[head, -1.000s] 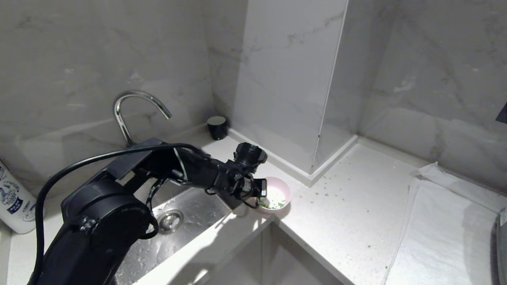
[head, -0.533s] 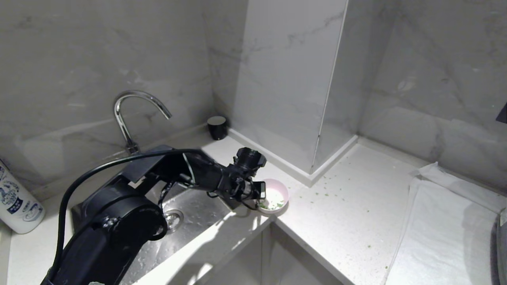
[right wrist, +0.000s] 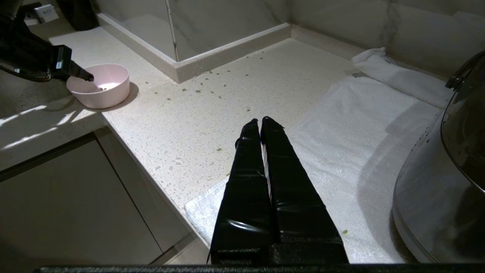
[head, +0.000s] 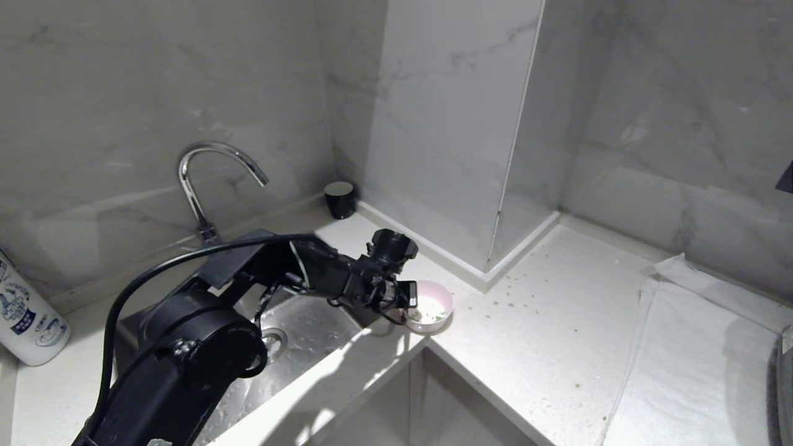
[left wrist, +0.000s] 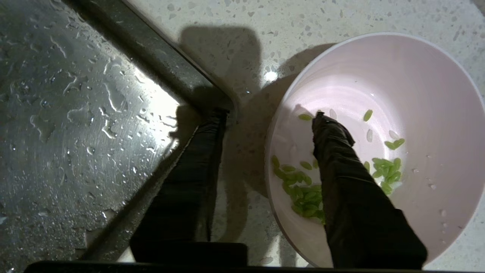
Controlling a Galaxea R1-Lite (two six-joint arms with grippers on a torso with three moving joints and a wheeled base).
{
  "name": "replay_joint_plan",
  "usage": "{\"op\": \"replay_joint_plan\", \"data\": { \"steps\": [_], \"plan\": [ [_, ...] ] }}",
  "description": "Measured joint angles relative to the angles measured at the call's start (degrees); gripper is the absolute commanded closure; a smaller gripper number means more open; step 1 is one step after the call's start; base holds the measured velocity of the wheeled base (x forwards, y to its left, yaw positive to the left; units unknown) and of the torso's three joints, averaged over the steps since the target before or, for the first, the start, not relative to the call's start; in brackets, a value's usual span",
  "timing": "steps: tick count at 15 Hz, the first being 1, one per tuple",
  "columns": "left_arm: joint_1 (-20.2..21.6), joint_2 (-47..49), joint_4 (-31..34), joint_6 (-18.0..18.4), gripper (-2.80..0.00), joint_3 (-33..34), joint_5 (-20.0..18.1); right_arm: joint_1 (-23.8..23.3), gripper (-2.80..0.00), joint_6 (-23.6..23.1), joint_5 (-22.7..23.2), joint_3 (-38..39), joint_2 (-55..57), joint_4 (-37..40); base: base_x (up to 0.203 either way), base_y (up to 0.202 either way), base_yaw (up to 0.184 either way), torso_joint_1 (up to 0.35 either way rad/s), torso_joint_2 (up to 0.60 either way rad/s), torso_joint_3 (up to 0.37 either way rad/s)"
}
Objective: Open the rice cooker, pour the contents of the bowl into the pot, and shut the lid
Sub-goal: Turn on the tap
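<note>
The left hand (left wrist: 265,151) straddles the pink bowl's (left wrist: 416,94) near rim with fingers spread, one inside among the green bits (left wrist: 303,193), one outside by the sink (left wrist: 75,113), so the bowl-grasping step is underway and calls for pinching the wall before lifting off the surface (head: 545,347).

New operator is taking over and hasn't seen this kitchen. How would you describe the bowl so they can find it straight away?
Start at the steel sink under the curved tap. On the speckled counter just past the sink's corner stands the bowl, with the left gripper astride its rim, one of its fingers inside. It is the only small pale pink thing, holding green bits.
</note>
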Motion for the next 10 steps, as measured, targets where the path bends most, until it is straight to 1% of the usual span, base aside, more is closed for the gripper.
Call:
{"op": "replay_joint_plan", "data": {
  "steps": [3,5,7,10],
  "plan": [
    [0.0,-0.9,0.06,-0.93,-2.8,0.18,0.04,0.0,0.0,-0.01,-0.01,0.0,0.0,0.01,0.0,0.0,0.0,0.0,0.0,0.0],
    [0.06,-3.58,1.66,-1.99,-2.8,1.75,-0.07,0.0,0.0,0.0,0.0,0.0,0.0,0.0,0.0,0.0,0.0,0.0,0.0,0.0],
    [0.35,-7.86,2.97,-2.54,-2.8,5.68,-0.13,0.0,0.0,-0.01,-0.02,0.0,0.0,0.0,0.0,0.0,0.0,0.0,0.0,0.0],
    [2.6,-15.85,3.18,-2.65,-2.8,14.07,-0.31,0.0,0.0,-0.01,0.0,0.0,0.0,0.0,0.0,0.0,0.0,0.0,0.0,0.0]
  ]
}}
